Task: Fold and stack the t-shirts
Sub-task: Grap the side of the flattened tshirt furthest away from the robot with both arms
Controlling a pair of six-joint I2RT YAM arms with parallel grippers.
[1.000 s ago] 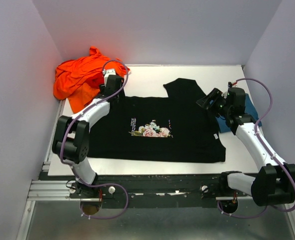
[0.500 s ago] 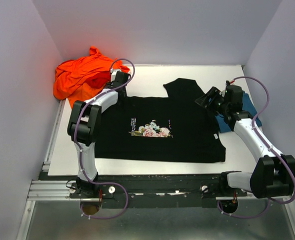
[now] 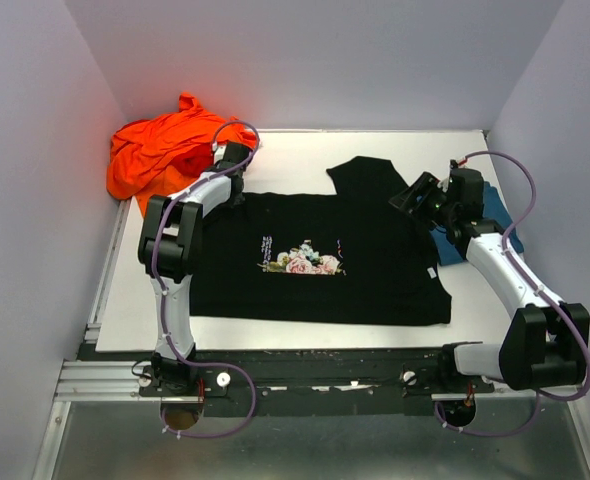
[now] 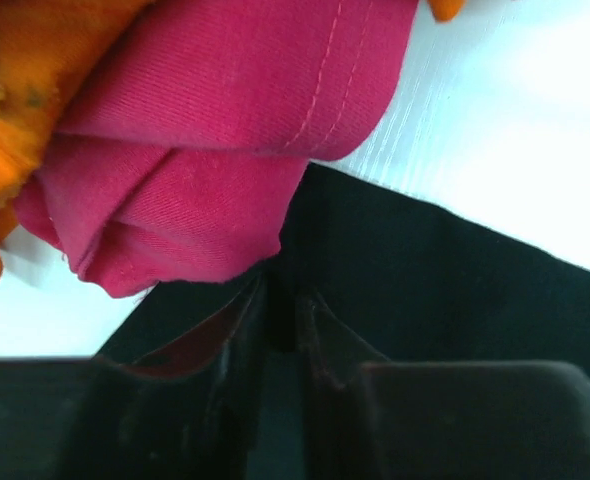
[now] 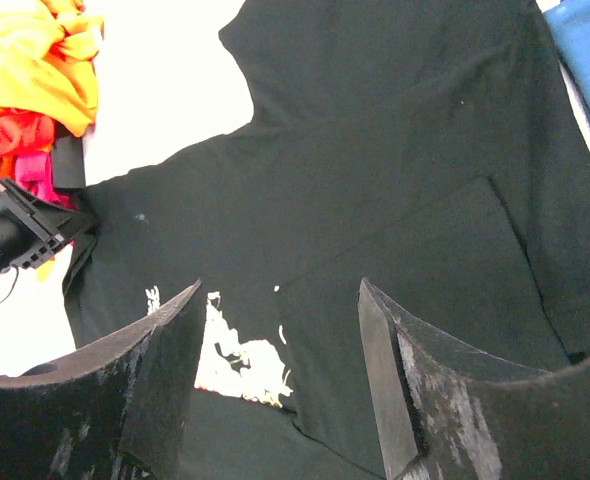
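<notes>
Black t-shirt (image 3: 355,270) lies flat at centre of table (image 3: 295,155), print up. Left gripper (image 4: 280,320) is pinched together on its upper-left edge, beside the magenta t-shirt (image 4: 225,130). Right gripper (image 5: 280,290) hovers with fingers apart over its upper-right part.

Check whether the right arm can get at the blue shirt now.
Probably yes. The blue shirt lies at the table's right edge, just beside the open right gripper, which hovers over the black shirt. Only that arm itself crosses it.
</notes>
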